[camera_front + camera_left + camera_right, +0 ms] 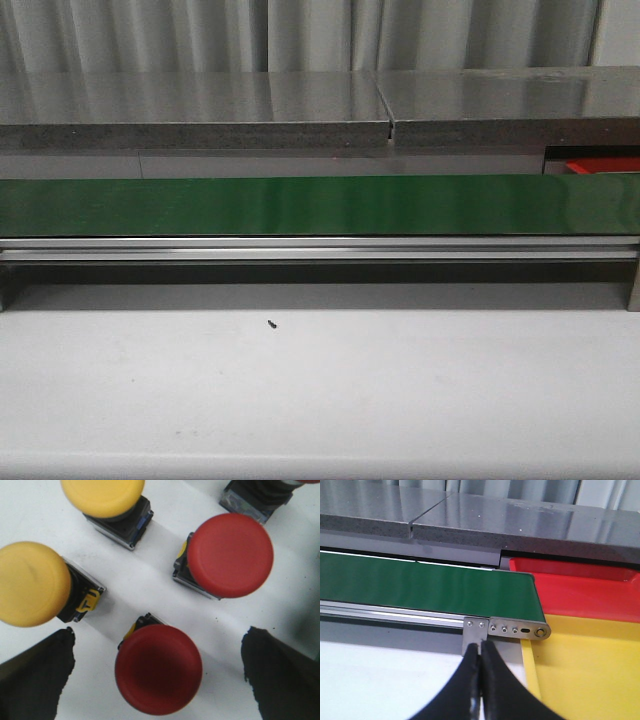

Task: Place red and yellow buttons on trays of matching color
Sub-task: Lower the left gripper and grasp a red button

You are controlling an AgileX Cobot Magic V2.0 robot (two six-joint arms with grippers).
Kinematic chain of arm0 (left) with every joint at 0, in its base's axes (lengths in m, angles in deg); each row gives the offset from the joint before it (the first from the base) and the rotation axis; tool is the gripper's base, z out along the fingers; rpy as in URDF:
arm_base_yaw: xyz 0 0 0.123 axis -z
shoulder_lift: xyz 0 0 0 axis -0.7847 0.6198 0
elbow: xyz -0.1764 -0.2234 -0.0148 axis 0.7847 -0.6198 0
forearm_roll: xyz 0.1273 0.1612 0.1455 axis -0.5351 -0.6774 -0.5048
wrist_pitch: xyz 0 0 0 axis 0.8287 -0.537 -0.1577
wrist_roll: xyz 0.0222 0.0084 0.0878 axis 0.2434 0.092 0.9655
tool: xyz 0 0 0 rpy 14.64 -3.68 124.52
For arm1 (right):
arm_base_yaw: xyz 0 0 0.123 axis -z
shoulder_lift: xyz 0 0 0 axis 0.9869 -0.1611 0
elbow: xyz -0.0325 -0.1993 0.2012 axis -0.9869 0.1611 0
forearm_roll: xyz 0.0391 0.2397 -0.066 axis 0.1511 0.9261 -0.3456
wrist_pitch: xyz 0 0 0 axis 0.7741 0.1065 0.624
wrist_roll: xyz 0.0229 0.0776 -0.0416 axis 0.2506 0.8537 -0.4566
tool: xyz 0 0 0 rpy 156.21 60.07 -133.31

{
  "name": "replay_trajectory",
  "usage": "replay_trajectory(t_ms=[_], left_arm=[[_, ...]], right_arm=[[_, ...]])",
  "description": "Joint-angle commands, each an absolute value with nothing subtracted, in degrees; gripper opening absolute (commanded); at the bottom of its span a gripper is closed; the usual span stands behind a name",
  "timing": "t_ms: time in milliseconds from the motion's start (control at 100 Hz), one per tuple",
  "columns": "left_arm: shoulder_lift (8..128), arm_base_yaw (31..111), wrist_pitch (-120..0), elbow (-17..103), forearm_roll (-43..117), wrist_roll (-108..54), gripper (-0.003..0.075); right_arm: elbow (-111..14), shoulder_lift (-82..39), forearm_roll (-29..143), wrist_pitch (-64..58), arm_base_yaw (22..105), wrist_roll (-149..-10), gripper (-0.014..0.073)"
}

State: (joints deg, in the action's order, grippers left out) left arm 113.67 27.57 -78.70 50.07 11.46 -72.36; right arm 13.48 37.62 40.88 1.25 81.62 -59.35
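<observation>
While the left end effector [159, 672] is spread wide around a round red plastic mushroom button [158, 669], right end effector [480, 680] clenched empty, red tray [580, 592] seen beside yellow tray [585, 675].

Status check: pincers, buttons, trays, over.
Left pincer open over red button. Right pincer shut, empty. Red tray, yellow tray empty. Nothing blocking.
</observation>
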Motion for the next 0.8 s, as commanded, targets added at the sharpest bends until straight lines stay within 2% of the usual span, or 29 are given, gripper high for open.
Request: replay_trajectory(t_ms=[0,120,330,450,790], left_arm=[[112.1,27.5,-76.9,51.8,11.9,-72.8,0.0603],[112.8,27.5,-76.9,51.8,11.9,-72.8,0.0481],[112.8,27.5,-76.7,51.8,12.0,-72.6,0.0136],[111.3,27.5,-76.7,51.8,12.0,-72.6,-0.0016],[98.9,30.3,-79.9,51.8,13.0,-72.4,-0.0019]], right_arm=[[13.4,38.7,40.3,6.1,81.6,-59.6,-0.0066],[13.4,38.7,40.3,6.1,81.6,-59.6,-0.0066],[13.4,38.7,40.3,6.1,81.6,-59.6,-0.0066],[13.4,38.7,40.3,6.1,81.6,-59.6,-0.0066],[13.4,38.7,40.3,6.1,81.6,-59.6,-0.0066]])
